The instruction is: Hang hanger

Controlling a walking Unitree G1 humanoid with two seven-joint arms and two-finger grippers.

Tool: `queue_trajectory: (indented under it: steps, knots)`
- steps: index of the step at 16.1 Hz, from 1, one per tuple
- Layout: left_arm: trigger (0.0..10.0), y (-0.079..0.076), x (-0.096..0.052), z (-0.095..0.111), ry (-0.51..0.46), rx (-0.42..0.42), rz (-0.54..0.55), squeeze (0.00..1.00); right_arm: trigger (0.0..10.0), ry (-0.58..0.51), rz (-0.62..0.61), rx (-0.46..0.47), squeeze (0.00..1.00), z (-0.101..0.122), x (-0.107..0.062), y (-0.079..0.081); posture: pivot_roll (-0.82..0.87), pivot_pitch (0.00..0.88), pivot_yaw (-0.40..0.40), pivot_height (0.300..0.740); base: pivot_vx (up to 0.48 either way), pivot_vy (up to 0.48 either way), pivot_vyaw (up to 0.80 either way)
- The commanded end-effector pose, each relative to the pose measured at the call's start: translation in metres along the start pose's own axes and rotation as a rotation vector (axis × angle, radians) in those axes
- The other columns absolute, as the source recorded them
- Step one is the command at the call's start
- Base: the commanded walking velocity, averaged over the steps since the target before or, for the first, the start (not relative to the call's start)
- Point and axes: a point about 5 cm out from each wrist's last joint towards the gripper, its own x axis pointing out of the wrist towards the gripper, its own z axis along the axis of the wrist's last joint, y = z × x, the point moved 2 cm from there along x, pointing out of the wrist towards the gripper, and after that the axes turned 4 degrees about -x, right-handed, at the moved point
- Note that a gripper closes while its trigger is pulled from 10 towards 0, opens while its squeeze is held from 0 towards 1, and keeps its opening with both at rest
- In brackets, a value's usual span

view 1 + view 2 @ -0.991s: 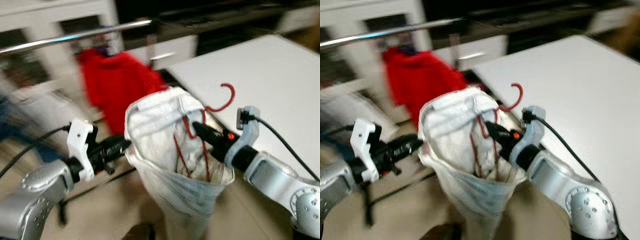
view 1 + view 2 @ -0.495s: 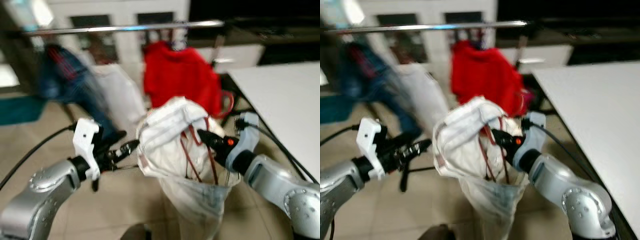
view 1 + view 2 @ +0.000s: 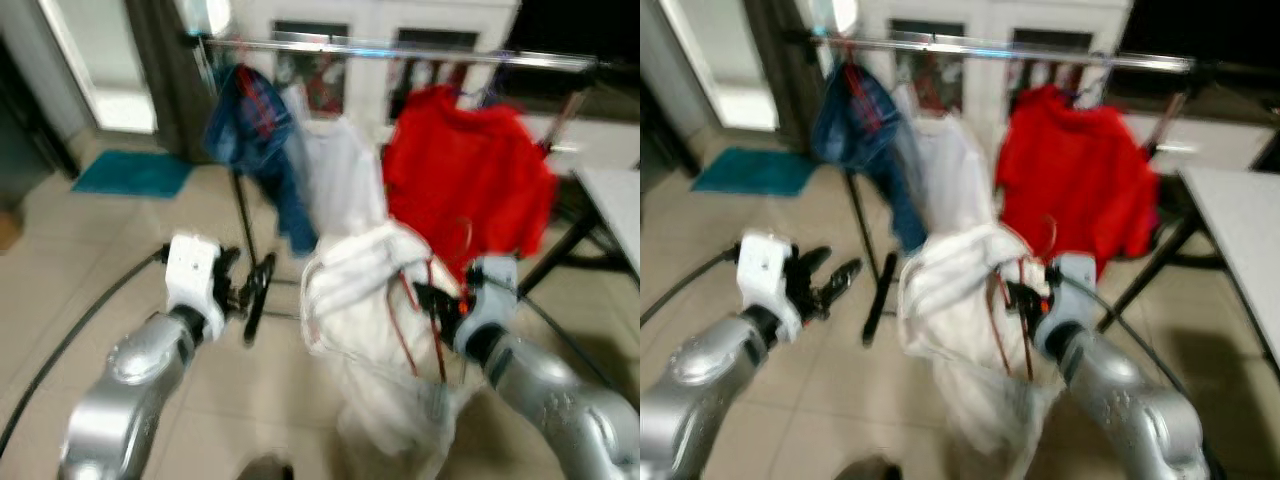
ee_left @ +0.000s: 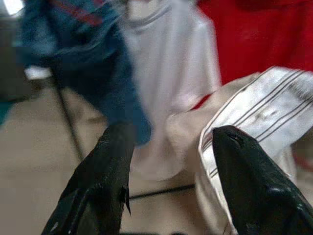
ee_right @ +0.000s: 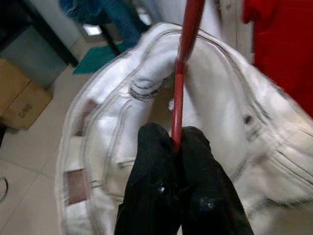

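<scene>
Room: a beige tiled floor [image 3: 90,270] was seen, with a silver metal clothes rail [image 3: 400,48] across white cabinets at the back; the head views were blurred.
On the rail: a blue denim garment [image 3: 250,130], a white shirt [image 3: 335,170] and a red sweater [image 3: 465,175] were hung side by side.
Change: a second earlier the white table had filled the right of the head views and the rail had lain off to the left; now the rail was faced almost squarely and the table [image 3: 1250,230] was left at the right edge. The whole picture had shifted, so the camera had been turned, not the things.
Meaning: the turn toward the rail was judged nearly complete; the approach and the hooking remained.
Hanger: a thin red wire hanger [image 5: 182,73], draped with a white striped garment [image 3: 370,300], was held in front of the robot, well short of the rail.
Right gripper [image 5: 176,142]: its fingers were pinched on the hanger's red wire.
Left gripper [image 4: 171,161]: its fingers were spread, just beside the garment's edge, nothing held.
</scene>
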Motion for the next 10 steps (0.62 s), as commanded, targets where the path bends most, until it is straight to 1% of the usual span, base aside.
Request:
queue_trajectory:
  steps: [1, 3, 4, 5, 8, 10]
  knots:
    - [10.0, -0.0036, 0.0021, -0.0025, 0.007, 0.028, 0.005, 0.00, 10.0, -0.085, 0.021, -0.031, 0.00, 0.0158, -0.0016, 0.0019, 0.03, 0.050, -0.017, 0.740, 0.000, -0.337, 0.00]
    - [10.0, -0.0050, 0.0033, -0.0035, 0.009, 0.035, 0.006, 0.00, 10.0, -0.096, 0.053, -0.066, 0.00, 0.0178, -0.0019, 0.0043, 0.03, 0.053, -0.020, 0.740, 0.000, -0.336, 0.00]
    - [10.0, -0.0062, 0.0045, -0.0056, 0.014, 0.012, 0.004, 0.00, 10.0, -0.103, 0.064, -0.094, 0.00, 0.0193, -0.0024, 0.0043, 0.03, 0.053, -0.021, 0.740, 0.000, 0.000, 0.00]
    - [10.0, -0.0069, 0.0047, -0.0065, 0.016, 0.016, 0.003, 0.00, 10.0, -0.108, 0.065, -0.103, 0.00, 0.0209, -0.0033, 0.0035, 0.03, 0.053, -0.022, 0.740, 0.000, 0.000, 0.00]
    - [10.0, -0.0084, 0.0053, -0.0082, 0.015, 0.045, 0.000, 0.00, 10.0, -0.120, 0.084, -0.146, 0.00, 0.0242, -0.0053, 0.0037, 0.02, 0.051, -0.023, 0.740, 0.000, 0.000, 0.00]
    - [10.0, -0.0056, 0.0072, -0.0099, 0.028, 0.067, 0.016, 0.00, 10.0, -0.121, 0.123, -0.196, 0.00, 0.0246, -0.0071, 0.0074, 0.03, 0.050, -0.022, 0.740, 0.000, 0.000, 0.00]
